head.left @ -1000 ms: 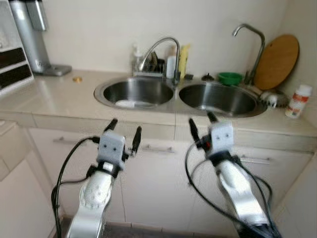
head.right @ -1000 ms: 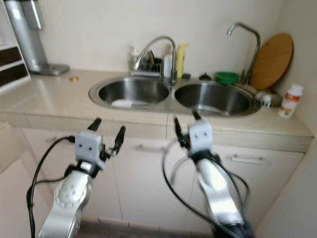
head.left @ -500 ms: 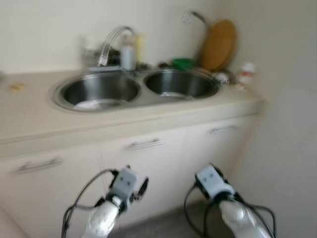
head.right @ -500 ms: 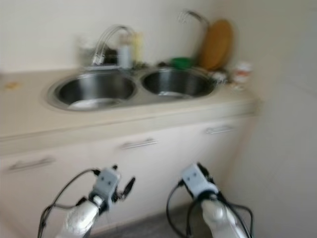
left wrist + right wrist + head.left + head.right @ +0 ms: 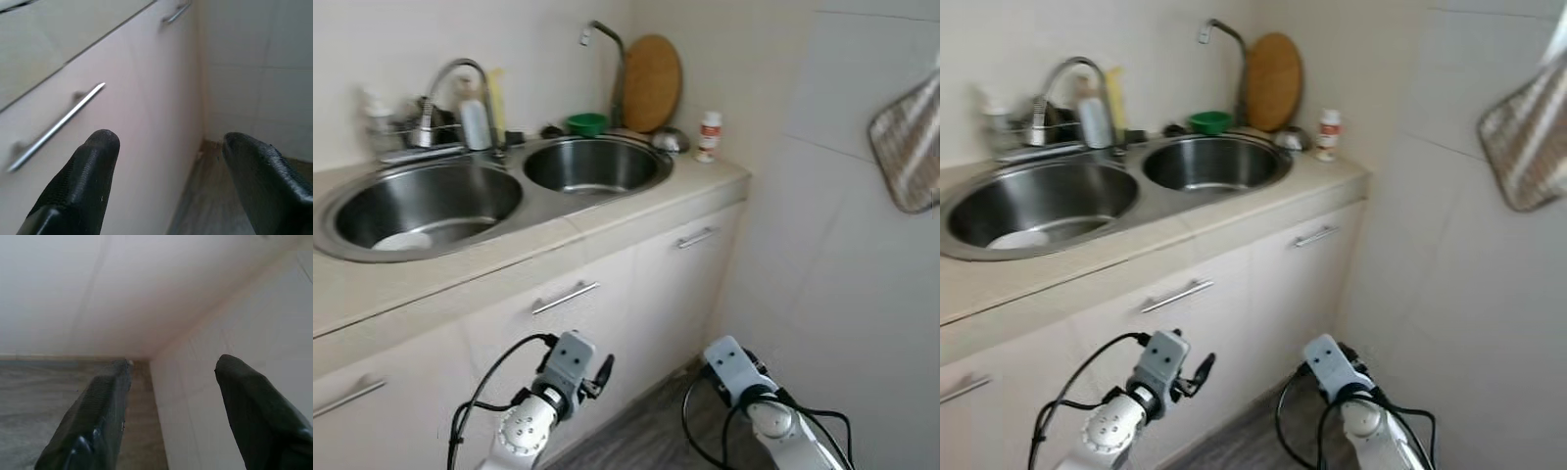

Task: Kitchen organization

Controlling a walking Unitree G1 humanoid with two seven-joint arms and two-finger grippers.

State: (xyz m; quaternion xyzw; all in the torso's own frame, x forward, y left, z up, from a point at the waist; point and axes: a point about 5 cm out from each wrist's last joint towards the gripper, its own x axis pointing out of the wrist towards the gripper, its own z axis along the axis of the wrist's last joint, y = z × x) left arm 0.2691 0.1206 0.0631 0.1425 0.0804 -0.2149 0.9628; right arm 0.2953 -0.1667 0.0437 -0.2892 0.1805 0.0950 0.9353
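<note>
A steel double sink (image 5: 533, 191) is set in a beige counter (image 5: 636, 201). Something white like a plate (image 5: 403, 241) lies in the left basin. Behind the right basin stand a green bowl (image 5: 585, 123), a round wooden board (image 5: 652, 82) and a white bottle with a red label (image 5: 708, 135). Both arms hang low before the cabinet doors. My left gripper (image 5: 166, 142) is open and empty, facing a door with a bar handle (image 5: 58, 125). My right gripper (image 5: 171, 364) is open and empty, pointing at the corner where cabinet, wall and floor meet.
A tall faucet (image 5: 450, 78), a dish rack with bottles (image 5: 460, 122) and a second tap (image 5: 607, 44) stand behind the sink. A tiled wall (image 5: 822, 274) closes the right side, with a woven cloth (image 5: 909, 147) hanging on it. Grey floor (image 5: 646, 441) lies below.
The camera has swung to the right, so the sink sits further left in the picture and the right wall has come into view. Both arms have dropped from counter height to cabinet-door height.
</note>
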